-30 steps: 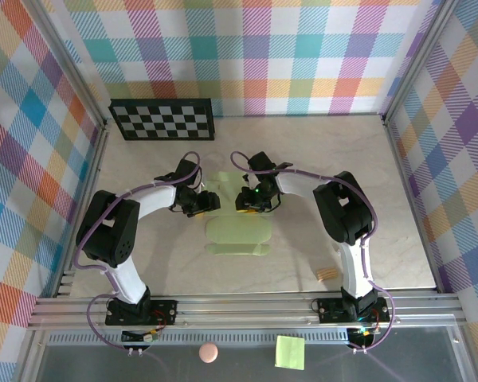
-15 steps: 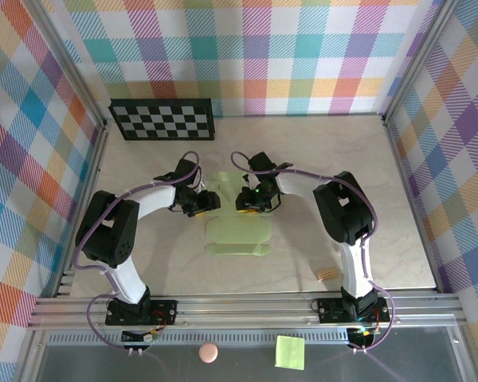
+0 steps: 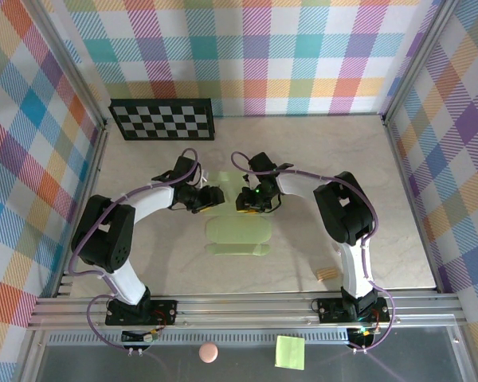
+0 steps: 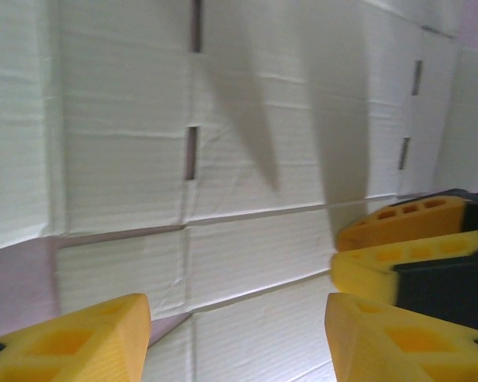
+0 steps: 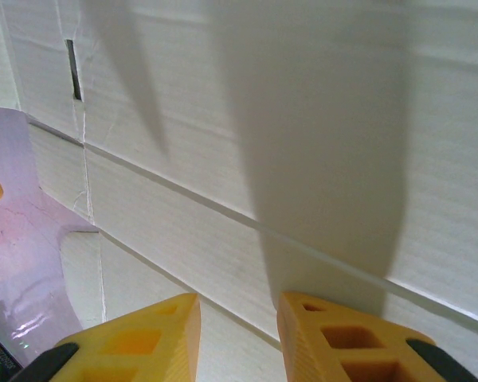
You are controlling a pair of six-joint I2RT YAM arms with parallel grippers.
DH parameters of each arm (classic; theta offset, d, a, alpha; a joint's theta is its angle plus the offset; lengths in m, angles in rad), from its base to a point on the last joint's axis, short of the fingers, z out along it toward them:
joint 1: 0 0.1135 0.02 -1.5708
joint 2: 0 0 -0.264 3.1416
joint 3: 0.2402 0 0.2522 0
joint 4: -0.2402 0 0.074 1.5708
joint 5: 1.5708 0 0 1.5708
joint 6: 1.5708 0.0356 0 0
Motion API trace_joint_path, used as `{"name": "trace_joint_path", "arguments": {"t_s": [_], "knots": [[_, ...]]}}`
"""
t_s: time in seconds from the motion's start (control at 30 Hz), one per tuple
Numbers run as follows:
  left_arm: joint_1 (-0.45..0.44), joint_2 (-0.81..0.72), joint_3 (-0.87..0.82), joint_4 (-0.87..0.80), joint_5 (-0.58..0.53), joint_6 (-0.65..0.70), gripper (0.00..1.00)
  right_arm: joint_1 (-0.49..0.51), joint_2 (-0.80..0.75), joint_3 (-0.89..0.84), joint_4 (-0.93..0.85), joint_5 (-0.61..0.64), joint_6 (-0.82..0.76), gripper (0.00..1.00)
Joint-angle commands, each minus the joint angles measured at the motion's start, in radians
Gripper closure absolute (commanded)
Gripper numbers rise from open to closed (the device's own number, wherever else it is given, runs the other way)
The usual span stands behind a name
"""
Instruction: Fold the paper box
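left claw point(image 3: 211, 196) has shifted a bit fwd and inward vs a sec ago. it sat over the left edge of the paper box point(image 3: 237, 236); now it's further in, near the right claw point(image 3: 247, 199), w/ only a thin strip of card showing between them in the top view. left elbow has swung slightly outward too. right claw looks unchanged, same spot on the far half of the card.

box pos: mid table point(image 3: 366, 159), just in front of both claws. near half w/ its rounded flaps lies flat and hasn't moved. the far half looks the same from above as before, just covered a bit more by the left claw, but can't be sure from that angle.

claw states:
- left: fingers point(image 4: 103, 334) stand well apart, card w/ slots and creases visible beyond them, nothing pinched. right claw's yellow tips also show at the right edge of this view, so the two are close.
- right: tips point(image 5: 334, 334) only narrowly apart, creased card close behind, nothing seen clamped between them.

meaning for task, imo: still early in the fold. left is repositioning for a push or a new hold on the far panel while right steadies it. no wall locked yet, near flaps untouched.
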Motion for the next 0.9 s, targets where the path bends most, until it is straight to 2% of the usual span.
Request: {"name": "trace_joint_path", "arguments": {"t_s": [0.0, 0.33, 0.73, 0.87], "knots": [[-0.004, 0.003, 0.025, -0.108, -0.075, 0.033, 0.39, 0.007, 0.021, -0.037, -0.052, 0.040, 0.002, 0.66], [-0.010, 0.072, 0.057, -0.134, -0.071, 0.049, 0.38, 0.007, 0.027, -0.034, -0.056, 0.042, 0.002, 0.66], [-0.025, 0.037, 0.060, -0.172, -0.165, 0.060, 0.38, 0.008, 0.031, -0.035, -0.055, 0.039, 0.001, 0.66], [-0.026, 0.057, 0.069, -0.177, -0.148, 0.061, 0.38, 0.007, 0.033, -0.034, -0.053, 0.037, 0.001, 0.66]]}}
